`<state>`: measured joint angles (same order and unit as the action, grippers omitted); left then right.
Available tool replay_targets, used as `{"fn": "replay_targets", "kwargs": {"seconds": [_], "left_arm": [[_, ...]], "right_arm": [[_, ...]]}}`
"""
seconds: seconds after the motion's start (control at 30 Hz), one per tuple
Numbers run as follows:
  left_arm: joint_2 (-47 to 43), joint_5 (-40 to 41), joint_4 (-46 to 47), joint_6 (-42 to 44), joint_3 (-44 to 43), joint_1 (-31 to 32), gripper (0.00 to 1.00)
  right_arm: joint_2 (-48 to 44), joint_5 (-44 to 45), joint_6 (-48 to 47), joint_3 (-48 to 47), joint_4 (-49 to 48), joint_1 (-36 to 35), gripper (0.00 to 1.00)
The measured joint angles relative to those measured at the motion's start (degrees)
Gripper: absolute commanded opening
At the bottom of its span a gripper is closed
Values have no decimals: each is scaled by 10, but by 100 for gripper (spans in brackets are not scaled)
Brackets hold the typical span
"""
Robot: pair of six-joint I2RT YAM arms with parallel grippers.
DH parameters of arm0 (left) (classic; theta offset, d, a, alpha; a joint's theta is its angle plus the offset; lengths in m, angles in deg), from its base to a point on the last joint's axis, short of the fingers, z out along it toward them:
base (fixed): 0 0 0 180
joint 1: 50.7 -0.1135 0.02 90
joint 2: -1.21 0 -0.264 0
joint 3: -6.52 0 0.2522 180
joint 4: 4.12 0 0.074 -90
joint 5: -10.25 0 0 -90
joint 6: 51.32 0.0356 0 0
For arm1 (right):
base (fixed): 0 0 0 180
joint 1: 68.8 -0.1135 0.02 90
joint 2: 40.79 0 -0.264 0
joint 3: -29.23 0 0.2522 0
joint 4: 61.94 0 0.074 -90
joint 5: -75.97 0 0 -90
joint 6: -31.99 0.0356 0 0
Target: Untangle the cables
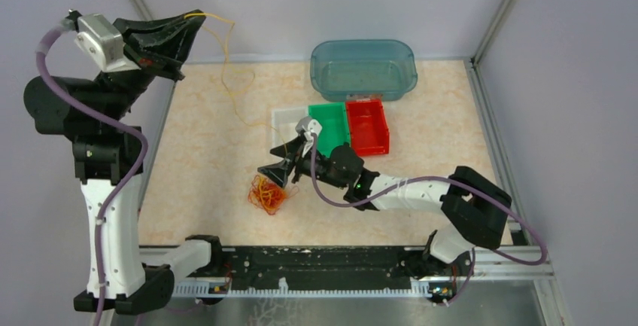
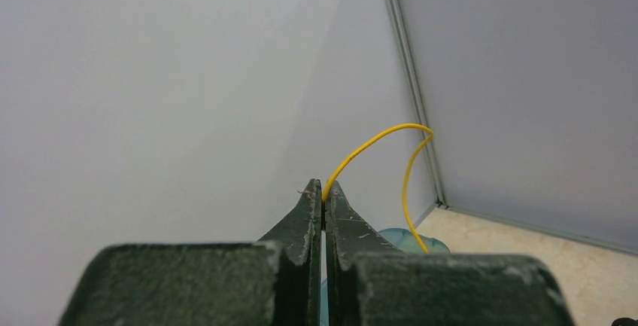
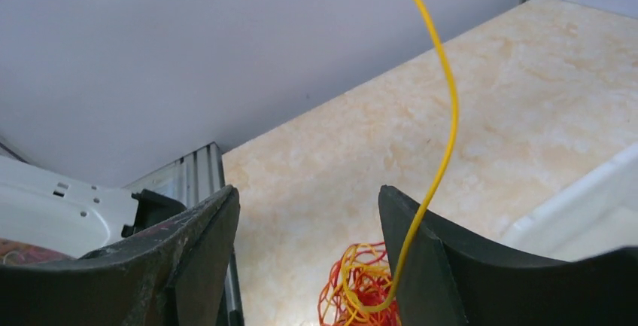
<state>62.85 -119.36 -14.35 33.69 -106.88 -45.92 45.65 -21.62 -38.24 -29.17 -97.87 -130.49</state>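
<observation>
The cables (image 1: 266, 194) lie as a small red, orange and yellow clump on the table, left of centre. One yellow cable (image 1: 228, 70) rises from the clump to my left gripper (image 1: 202, 17), which is raised high at the back left. In the left wrist view that gripper (image 2: 323, 190) is shut on the yellow cable (image 2: 376, 139), pinched at the tips. My right gripper (image 1: 269, 162) hovers well above the clump's height. In its wrist view it (image 3: 308, 198) stands open, the clump (image 3: 361, 281) lies below, and the yellow cable (image 3: 448, 115) passes loose across the right finger.
A teal tub (image 1: 363, 70) stands at the back. In front of it are a green bin (image 1: 329, 125), a red bin (image 1: 367, 126) and a white bin (image 1: 284, 117), close behind the right gripper. Grey walls enclose the table on three sides.
</observation>
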Motion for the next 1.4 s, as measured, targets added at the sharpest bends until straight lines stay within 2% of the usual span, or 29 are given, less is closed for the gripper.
{"fn": "replay_targets", "kwargs": {"seconds": [0.03,0.1,0.17,0.27,0.37,0.57,0.73,0.87,1.23,1.4], "left_arm": [[3,-2,-4,-1,3,0,0],[6,-5,-10,-2,3,0,0],[3,-7,-10,-3,3,0,0],[-9,-9,-10,-3,11,0,0],[-40,-12,-17,-2,56,0,0],[-123,-60,-76,4,226,0,6],[-163,-133,-157,20,347,0,6],[-195,-153,-189,37,428,0,8],[-214,-219,-193,43,543,0,16],[-245,-237,-141,-14,602,5,16]], "right_arm": [[1,-2,-7,-8,5,0,51],[9,-7,-19,-24,18,0,24],[19,-16,-26,-35,30,0,1],[23,-25,-31,-35,49,2,0],[21,-29,-31,-35,64,5,0],[-17,-45,-31,-38,104,24,0],[-39,-64,-19,-66,108,50,0],[-41,-77,-8,-83,108,56,0],[-32,-101,28,-135,116,51,0],[-2,-104,34,-183,116,33,0]]}}
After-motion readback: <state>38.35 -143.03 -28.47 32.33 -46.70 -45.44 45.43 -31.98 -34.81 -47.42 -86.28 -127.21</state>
